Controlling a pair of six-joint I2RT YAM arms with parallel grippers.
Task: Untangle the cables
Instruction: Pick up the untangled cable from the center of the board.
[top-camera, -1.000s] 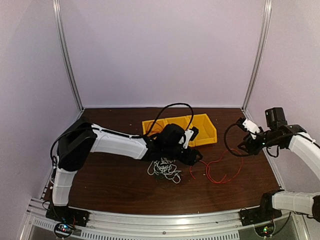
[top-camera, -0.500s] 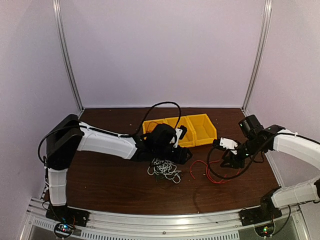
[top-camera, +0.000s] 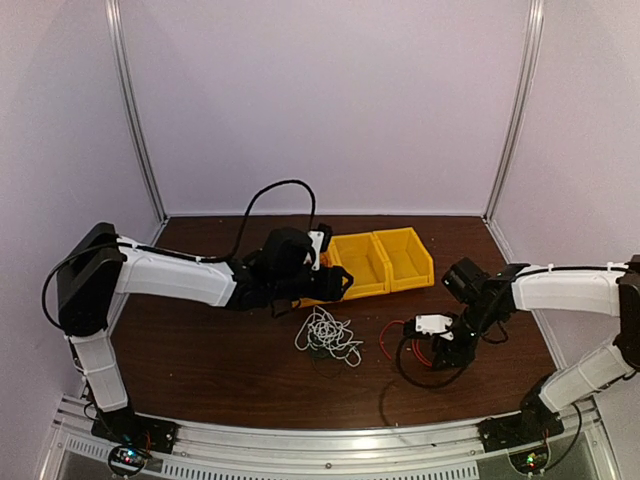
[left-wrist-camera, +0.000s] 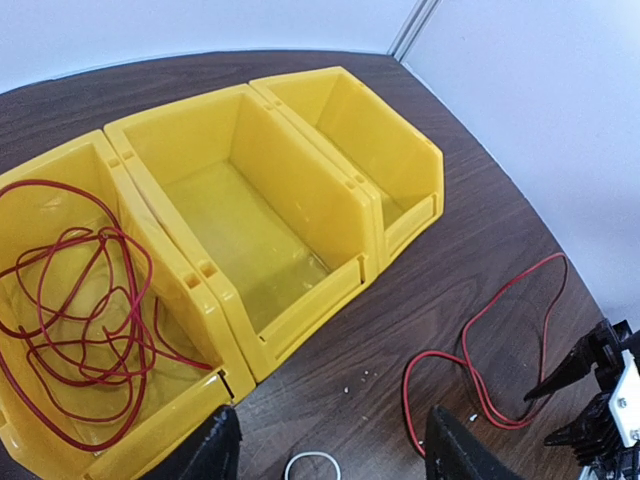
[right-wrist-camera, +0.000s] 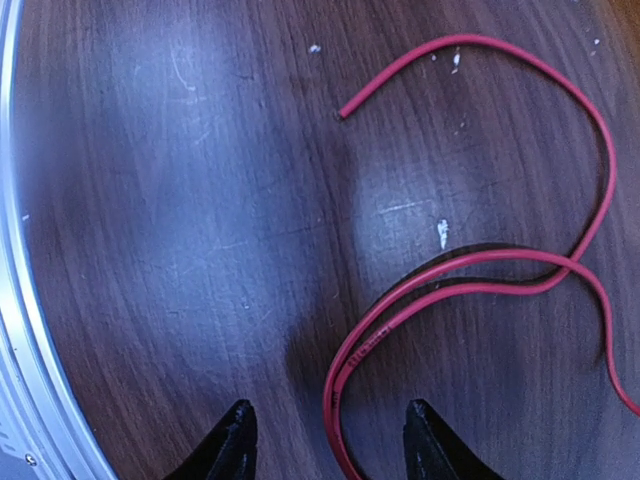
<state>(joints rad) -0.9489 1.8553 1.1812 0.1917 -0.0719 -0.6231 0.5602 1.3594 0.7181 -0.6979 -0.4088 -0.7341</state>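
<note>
In the top view the white cable clump (top-camera: 328, 338) lies mid-frame on the table (top-camera: 200, 370). A loose red cable (top-camera: 384, 342) lies just right of it, and the right jaws are low over that cable's right-hand loops. The left jaws hang at the near edge of the yellow bins (top-camera: 385, 258), up and left of the clump. The left wrist view shows the left jaws spread and empty, with a coiled red cable (left-wrist-camera: 70, 300) lying in the leftmost bin. In the right wrist view the right jaws stand apart, gripping nothing, and the doubled red strand (right-wrist-camera: 400, 300) runs down between their tips. The step looks like picking up this loose red cable. To do it well, descend squarely so both strands sit between the tips and close firmly. Then lift slowly away from the white clump, in case an end is snagged there.
</note>
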